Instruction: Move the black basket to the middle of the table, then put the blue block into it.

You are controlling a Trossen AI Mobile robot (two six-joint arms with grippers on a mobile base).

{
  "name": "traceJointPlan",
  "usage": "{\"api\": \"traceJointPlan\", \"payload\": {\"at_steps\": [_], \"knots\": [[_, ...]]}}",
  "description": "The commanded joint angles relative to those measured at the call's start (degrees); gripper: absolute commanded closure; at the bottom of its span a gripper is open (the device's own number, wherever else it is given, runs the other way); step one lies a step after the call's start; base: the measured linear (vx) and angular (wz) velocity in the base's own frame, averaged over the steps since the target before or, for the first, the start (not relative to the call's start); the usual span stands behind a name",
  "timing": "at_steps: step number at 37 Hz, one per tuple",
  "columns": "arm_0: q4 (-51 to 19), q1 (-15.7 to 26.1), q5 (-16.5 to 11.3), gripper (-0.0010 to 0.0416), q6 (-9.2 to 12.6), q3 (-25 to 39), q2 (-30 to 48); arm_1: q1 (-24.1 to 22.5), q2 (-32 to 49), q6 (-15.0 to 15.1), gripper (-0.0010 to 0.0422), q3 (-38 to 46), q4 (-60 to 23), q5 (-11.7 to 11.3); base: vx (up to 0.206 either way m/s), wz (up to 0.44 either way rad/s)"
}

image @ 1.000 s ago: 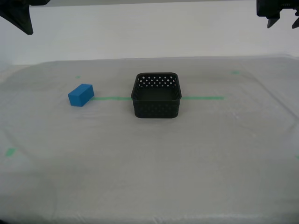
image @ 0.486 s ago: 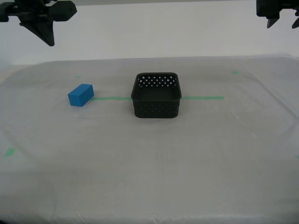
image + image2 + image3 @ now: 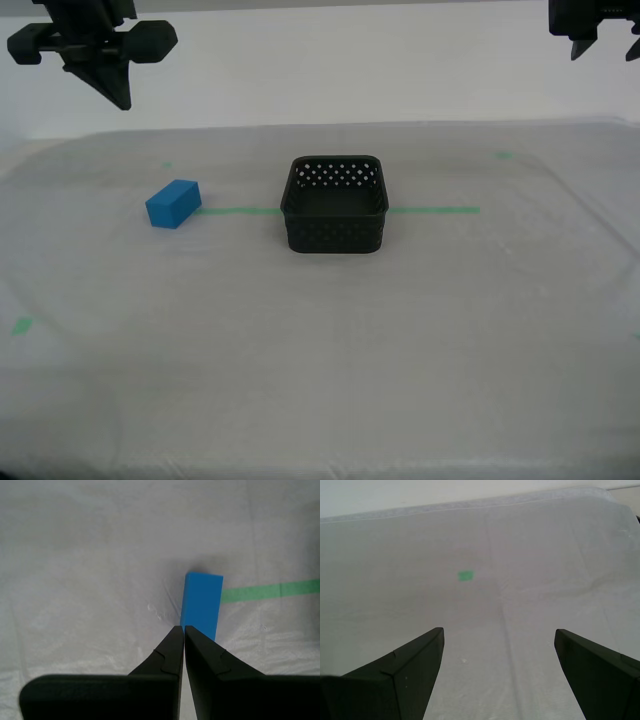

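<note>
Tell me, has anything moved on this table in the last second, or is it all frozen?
One thing moved: my second tool, its tips shut and holding nothing, swung in from the exterior view's upper left corner toward the small bright-blue block, and hangs high above it. Nothing was grasped or released. The block, the perforated black plastic basket, the cloth-covered table and my open first tool stayed put.

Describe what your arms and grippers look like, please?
My second gripper and my first gripper are both matte black, each with two flat, wedge-shaped fingers tapering to a point, with a small notched step on the inner edge. No cables or markings show; in the exterior view they are dark, angular silhouettes.
</note>
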Motion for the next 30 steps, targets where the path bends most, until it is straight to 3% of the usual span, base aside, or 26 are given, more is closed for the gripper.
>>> {"api": "traceJointPlan", "payload": {"at_steps": [1, 8, 15, 30], "knots": [[0.04, 0.0, -0.15, 0.0105, 0.13, 0.04, -0.02, -0.02, -0.02, -1.31, 0.0412, 0.0, -1.42, 0.17, 0.0, 0.0], [0.02, 0.0, -0.15, 0.0104, 0.13, 0.04, -0.02, -0.02, -0.02, -1.25, 0.0383, 0.0, -3.23, 0.17, 0.0, 0.0], [0.04, 0.0, -0.15, 0.0091, 0.13, 0.04, -0.02, -0.07, -0.04, -1.07, 0.0299, 0.0, -3.52, 0.17, 0.0, 0.0], [0.04, 0.0, -0.15, 0.0105, 0.13, 0.04, -0.02, -0.2, -0.02, -0.39, 0.0128, 0.0, -5.25, 0.2, 0.0, 0.0]]}}
